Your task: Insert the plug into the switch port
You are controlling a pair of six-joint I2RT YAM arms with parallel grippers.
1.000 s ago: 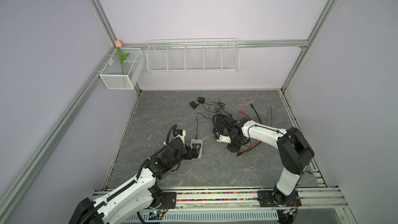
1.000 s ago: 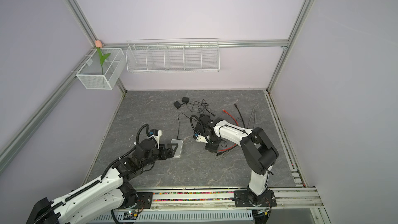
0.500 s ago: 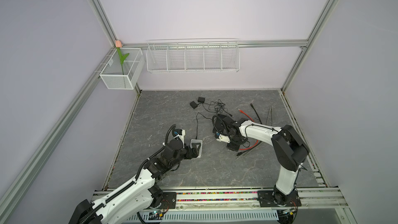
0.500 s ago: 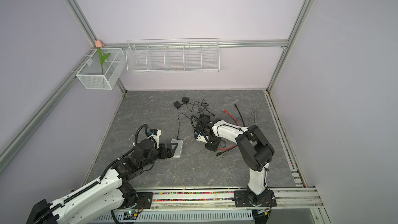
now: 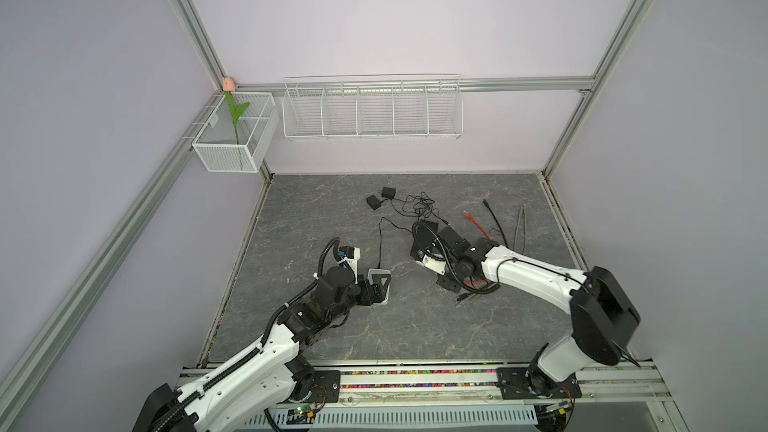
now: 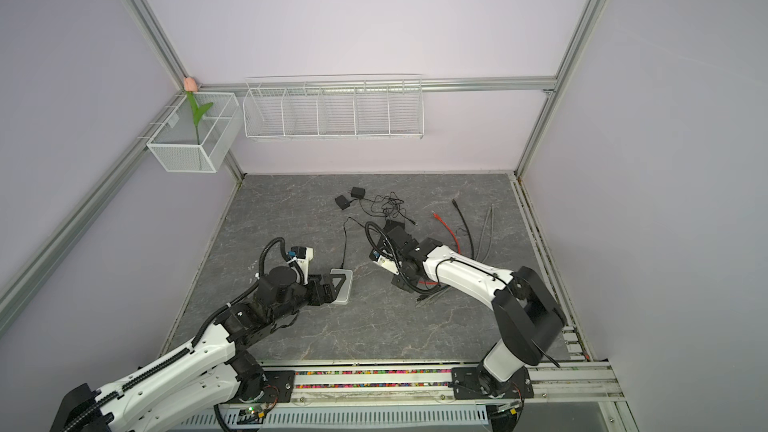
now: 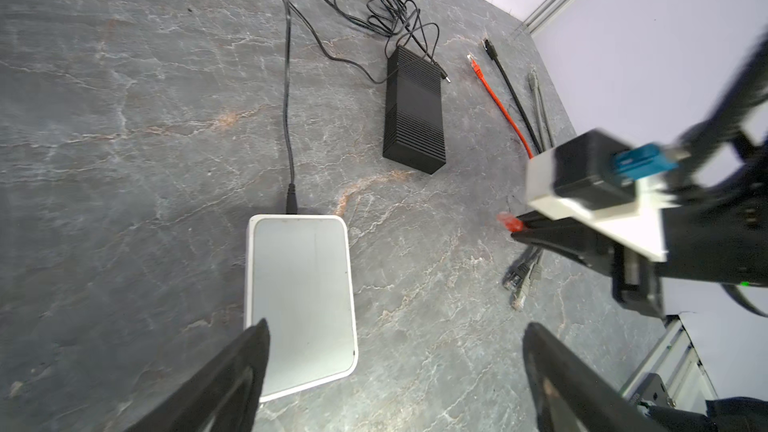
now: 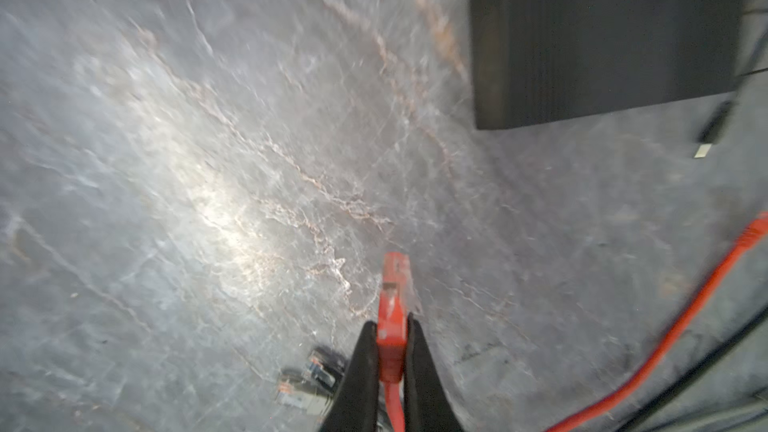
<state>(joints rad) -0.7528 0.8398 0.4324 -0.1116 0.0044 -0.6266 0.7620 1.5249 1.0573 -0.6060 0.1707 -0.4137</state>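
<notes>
Clamping tight on the red plug (image 8: pixel 394 284), the right gripper (image 8: pixel 392 322) is pinching it between both fingers (image 8: pixel 361 359), so that the plug's tip is poking out past them over the grey table (image 7: pixel 124 118). The red cable (image 8: pixel 685 326) is trailing back from the grip. Seen from the left wrist, the plug is sitting well apart from the white switch (image 7: pixel 301 297), near some loose connector ends (image 7: pixel 521 280).

The left gripper (image 7: pixel 392 338) is standing spread wide and is grasping nothing. One of its fingers (image 7: pixel 232 371) is overlapping a corner of the switch; whether it is touching cannot be told.

Counting what is lying on the table:
- one white switch, with one black lead (image 7: pixel 286 118) plugged into its far edge
- one black ribbed box (image 7: pixel 413 114)
- two small black adapters (image 5: pixel 388 192)
- one red cable, one black cable (image 7: pixel 513 93) and two grey cables (image 7: pixel 540 114)

The switch's ports are not showing in any view. In both top views the right arm's wrist is covering its own gripper and the plug. The right wrist view is blurring badly, but two loose connector ends can still be made out there.
</notes>
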